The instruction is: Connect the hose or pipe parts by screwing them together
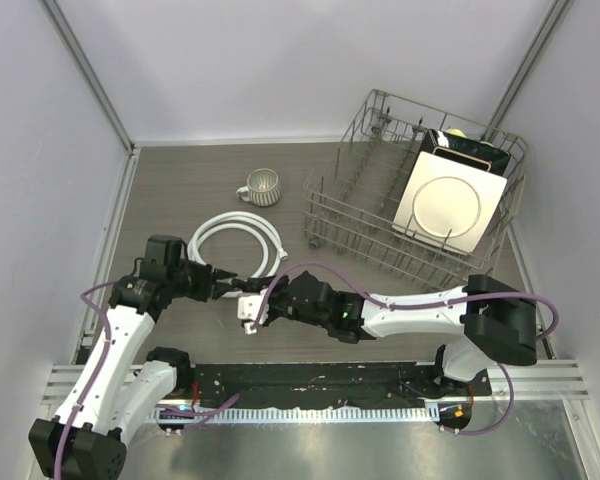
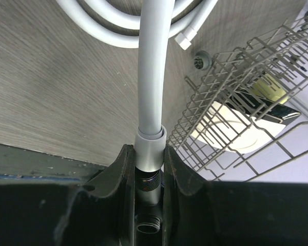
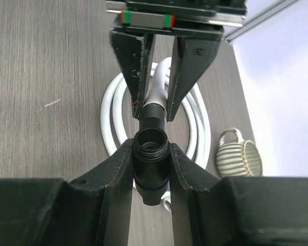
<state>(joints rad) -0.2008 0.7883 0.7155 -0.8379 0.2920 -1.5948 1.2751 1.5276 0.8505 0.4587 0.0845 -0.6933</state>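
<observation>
1. Top view: my two grippers meet just on the near side of the coil, between it and the arm bases. The left gripper comes in from the left and the right gripper from the right, tips almost touching. I can't read either grip from up here. The mug and rack sit beyond the coil, out of my way.

2. Left wrist view: the left fingers are closed narrow on the nut, one on each side. The hose runs straight from the nut back to the coil. Bare threads show below the nut, and one open port of the fitting sits just under them. I judge the joint isn't run home.

3. Right wrist view: the right fingers are clamped tight round the black fitting, with an open port facing the camera. Its far end points at the coil and meets the threaded hose end held in the left gripper. The two look in line. I can't tell whether the threads have caught.

4. The step in hand is the threading. I'd hold the fitting rigid and keep both axes in line. I'd turn the nut with only a light push. If it binds I'd back off, since that means cross-threading. I'd also watch that the hose doesn't wind up against the coil.
</observation>
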